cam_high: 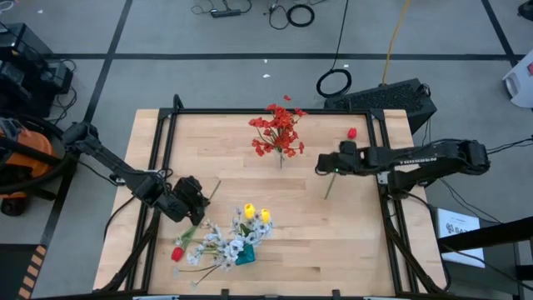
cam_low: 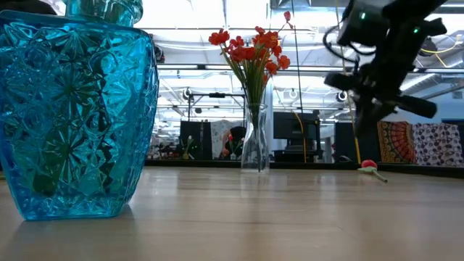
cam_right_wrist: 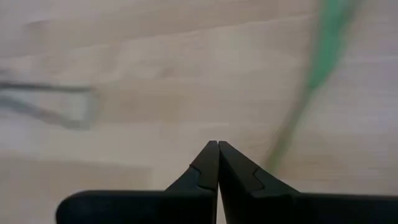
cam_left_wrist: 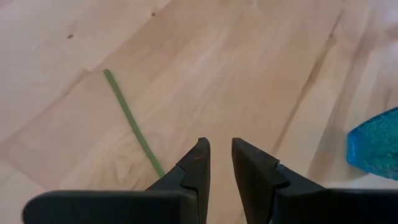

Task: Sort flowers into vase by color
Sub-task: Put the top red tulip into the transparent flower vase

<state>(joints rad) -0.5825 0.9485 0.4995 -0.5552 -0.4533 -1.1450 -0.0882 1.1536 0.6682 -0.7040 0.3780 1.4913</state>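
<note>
Right gripper (cam_right_wrist: 217,149) was clenched empty beside the green stem (cam_right_wrist: 323,56) at right of frame, so a grasp risked missing; left gripper (cam_left_wrist: 221,155) was slightly released.

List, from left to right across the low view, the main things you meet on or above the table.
Blue cut-glass vase → clear vase holding red flowers → right gripper hanging above the table → single red bud lying on the tabletop.
</note>
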